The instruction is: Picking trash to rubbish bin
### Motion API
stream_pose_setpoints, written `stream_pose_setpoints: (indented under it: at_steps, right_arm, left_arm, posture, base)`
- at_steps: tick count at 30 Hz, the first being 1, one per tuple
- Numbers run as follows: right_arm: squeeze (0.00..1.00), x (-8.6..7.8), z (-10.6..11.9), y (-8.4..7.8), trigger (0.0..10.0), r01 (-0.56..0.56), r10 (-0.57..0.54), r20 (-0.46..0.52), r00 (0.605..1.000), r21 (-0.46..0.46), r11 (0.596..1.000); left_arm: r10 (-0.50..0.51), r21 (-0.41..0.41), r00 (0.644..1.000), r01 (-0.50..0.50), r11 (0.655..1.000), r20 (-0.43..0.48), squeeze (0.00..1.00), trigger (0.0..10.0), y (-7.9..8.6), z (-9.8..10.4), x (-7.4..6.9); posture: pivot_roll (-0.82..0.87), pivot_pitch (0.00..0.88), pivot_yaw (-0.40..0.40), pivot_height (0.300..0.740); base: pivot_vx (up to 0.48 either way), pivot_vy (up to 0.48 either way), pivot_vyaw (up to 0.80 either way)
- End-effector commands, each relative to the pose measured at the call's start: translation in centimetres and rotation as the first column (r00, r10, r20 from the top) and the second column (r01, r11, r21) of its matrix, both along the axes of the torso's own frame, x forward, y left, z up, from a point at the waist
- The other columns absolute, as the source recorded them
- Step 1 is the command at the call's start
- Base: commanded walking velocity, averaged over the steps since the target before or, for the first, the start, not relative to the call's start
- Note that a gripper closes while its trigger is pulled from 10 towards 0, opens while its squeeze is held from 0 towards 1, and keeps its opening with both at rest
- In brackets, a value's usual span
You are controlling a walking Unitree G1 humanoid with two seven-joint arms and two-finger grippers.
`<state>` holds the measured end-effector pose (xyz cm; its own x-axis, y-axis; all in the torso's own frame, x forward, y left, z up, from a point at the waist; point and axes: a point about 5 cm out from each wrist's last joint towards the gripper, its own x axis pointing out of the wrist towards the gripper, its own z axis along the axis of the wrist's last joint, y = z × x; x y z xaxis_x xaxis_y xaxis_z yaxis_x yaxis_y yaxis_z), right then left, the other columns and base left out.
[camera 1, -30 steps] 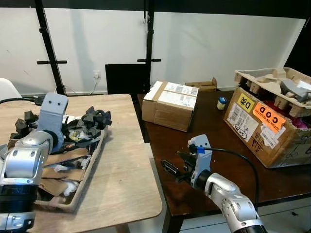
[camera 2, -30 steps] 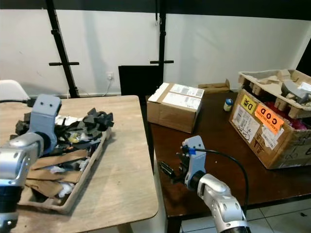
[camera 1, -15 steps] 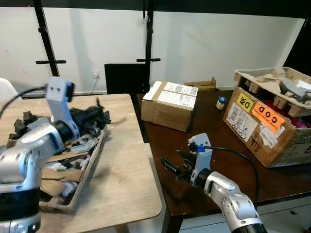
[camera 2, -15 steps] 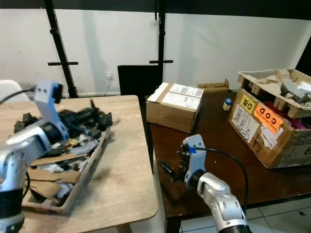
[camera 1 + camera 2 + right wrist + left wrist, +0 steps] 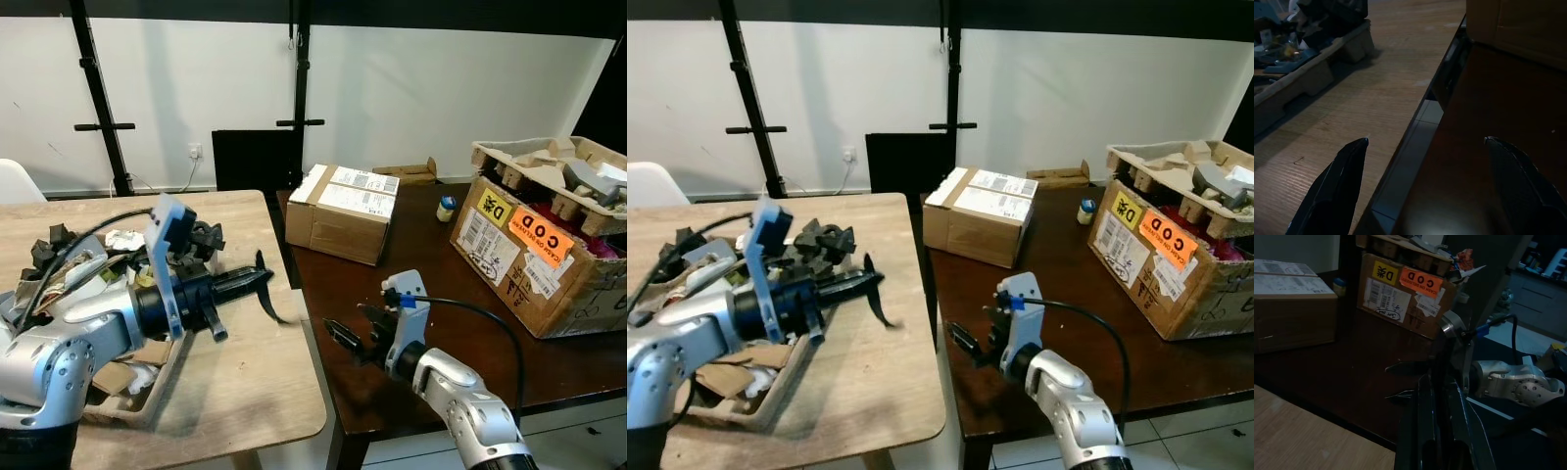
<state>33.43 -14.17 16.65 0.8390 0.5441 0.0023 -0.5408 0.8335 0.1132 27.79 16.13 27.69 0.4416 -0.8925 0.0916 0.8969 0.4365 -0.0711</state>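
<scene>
Left gripper point(image 5: 257, 282) now clear of tray point(image 5: 147, 397)

The table on the left point(image 5: 245, 392) is pale, light-grained wood; the one on the right point(image 5: 411, 245) is very dark brown. A beige pulp tray point(image 5: 147, 392) holds black scraps point(image 5: 201, 238) and brown card. The box point(image 5: 343, 211) is tan with white labels. The big carton point(image 5: 529, 259) carries a yellow sticker and an orange one printed "COD" point(image 5: 541, 235). Both arms are silver with black fingers, the right arm point(image 5: 460, 392) with a blue clip.
</scene>
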Motion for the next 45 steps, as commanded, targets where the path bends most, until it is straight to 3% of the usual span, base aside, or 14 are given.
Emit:
stream_pose_setpoints:
  at_steps: [1, 4, 7, 8, 10, 11, 12, 17, 19, 24, 25, 31, 36, 45]
  right_arm:
    - [0.0, -0.4, -0.2, -0.3, 10.0, -0.01, 0.011, -0.011, 1.0, 0.028, 1.0]
    - [0.0, -0.5, -0.1, -0.3, 10.0, -0.016, 0.016, -0.011, 1.0, 0.05, 0.999]
    - [0.0, -0.7, 0.3, -0.2, 10.0, -0.025, 0.026, -0.01, 1.0, 0.118, 0.993]
    - [0.58, -0.6, 0.8, 0.0, 10.0, -0.02, 0.021, -0.003, 1.0, 0.188, 0.982]
    - [0.58, -0.6, 0.8, 0.0, 10.0, -0.02, 0.021, -0.003, 1.0, 0.188, 0.982]
    - [0.58, -0.5, 1.2, 0.1, 10.0, -0.017, 0.017, 0.002, 1.0, 0.237, 0.971]
    - [1.0, -0.5, 1.8, 0.4, 10.0, -0.011, 0.008, 0.011, 1.0, 0.303, 0.953]
    - [1.0, -0.5, 3.0, 1.6, 10.0, -0.019, 0.011, 0.022, 1.0, 0.438, 0.899]
    - [1.0, -0.8, 3.3, 2.6, 10.0, -0.044, 0.041, 0.018, 0.999, 0.494, 0.869]
    - [1.0, -1.4, 3.7, 4.0, 10.0, -0.064, 0.078, -0.001, 0.997, 0.558, 0.828]
    - [0.0, -2.0, 4.1, 5.4, 10.0, -0.1, 0.119, 0.005, 0.993, 0.577, 0.81]
    - [0.0, -2.6, 5.2, 7.0, 10.0, -0.167, 0.179, 0.04, 0.983, 0.595, 0.786]
    - [0.0, -2.9, 5.7, 7.2, 10.0, -0.188, 0.198, 0.052, 0.979, 0.605, 0.774]
    - [0.0, -3.0, 5.8, 7.2, 10.0, -0.182, 0.194, 0.046, 0.98, 0.604, 0.776]
  left_arm:
    - [-0.032, 0.022, 0.999, 0.033, 0.999, -0.003, 0.0, 0.0, -0.2, -0.2, -0.5]
    - [0.006, 0.03, 1.0, -0.006, 1.0, 0.008, 0.0, 0.0, -0.1, -0.3, -0.1]
    - [0.165, 0.117, 0.983, -0.173, 0.978, 0.074, 0.0, 0.0, 0.4, -1.2, 1.5]
    - [0.322, 0.108, 0.939, -0.335, 0.936, 0.119, 0.0, 0.0, 1.0, -1.2, 2.9]
    - [0.322, 0.108, 0.939, -0.335, 0.936, 0.119, 0.0, 0.0, 1.0, -1.2, 2.9]
    - [0.426, 0.092, 0.893, -0.441, 0.893, 0.145, 0.0, 0.0, 1.4, -1.1, 3.9]
    - [0.498, 0.058, 0.849, -0.514, 0.856, 0.174, 0.0, 0.0, 1.5, -1.0, 4.5]
    - [0.543, -0.004, 0.812, -0.555, 0.832, 0.214, 0.0, 0.0, 0.5, -0.7, 4.9]
    - [0.604, -0.066, 0.767, -0.606, 0.793, 0.216, 0.0, 0.0, 0.2, -0.3, 5.3]
    - [0.657, -0.135, 0.713, -0.646, 0.751, 0.243, 0.0, 0.0, -0.4, 0.0, 5.9]
    - [0.662, -0.155, 0.71, -0.645, 0.748, 0.24, 0.0, 0.0, -1.5, -0.2, 6.1]
    - [0.64, -0.168, 0.734, -0.618, 0.768, 0.228, 0.0, 0.0, -3.0, -0.5, 6.1]
    - [0.653, -0.192, 0.728, -0.625, 0.757, 0.208, 0.0, 0.0, -3.3, -0.5, 6.1]
    - [0.604, -0.203, 0.774, -0.57, 0.796, 0.191, 0.0, 0.0, -4.1, -0.6, 5.6]
  posture:
    - [-0.06, 0.115, -0.013, 0.74]
    - [-0.06, 0.115, -0.013, 0.74]
    - [-0.06, 0.112, -0.015, 0.74]
    - [-0.06, 0.112, -0.015, 0.74]
    - [-0.06, 0.112, -0.015, 0.74]
    - [-0.06, 0.112, -0.015, 0.74]
    - [-0.06, 0.113, -0.016, 0.74]
    - [-0.06, 0.11, -0.012, 0.74]
    - [-0.06, 0.109, -0.01, 0.74]
    - [-0.06, 0.109, -0.011, 0.74]
    - [-0.07, 0.11, -0.011, 0.74]
    - [-0.07, 0.11, -0.008, 0.74]
    - [-0.07, 0.112, -0.012, 0.74]
    - [-0.07, 0.114, -0.013, 0.74]
  base:
    - [0.0, 0.0, 0.0]
    - [0.0, 0.0, 0.0]
    - [0.0, 0.0, 0.0]
    - [0.0, 0.0, 0.0]
    - [0.0, 0.0, 0.0]
    - [0.0, 0.0, 0.0]
    - [0.0, 0.0, 0.0]
    - [0.0, 0.0, 0.0]
    - [0.0, 0.0, 0.0]
    - [0.0, 0.0, 0.0]
    - [0.0, 0.0, 0.0]
    - [0.0, 0.0, 0.0]
    - [0.0, 0.0, 0.0]
    - [0.0, 0.0, 0.0]
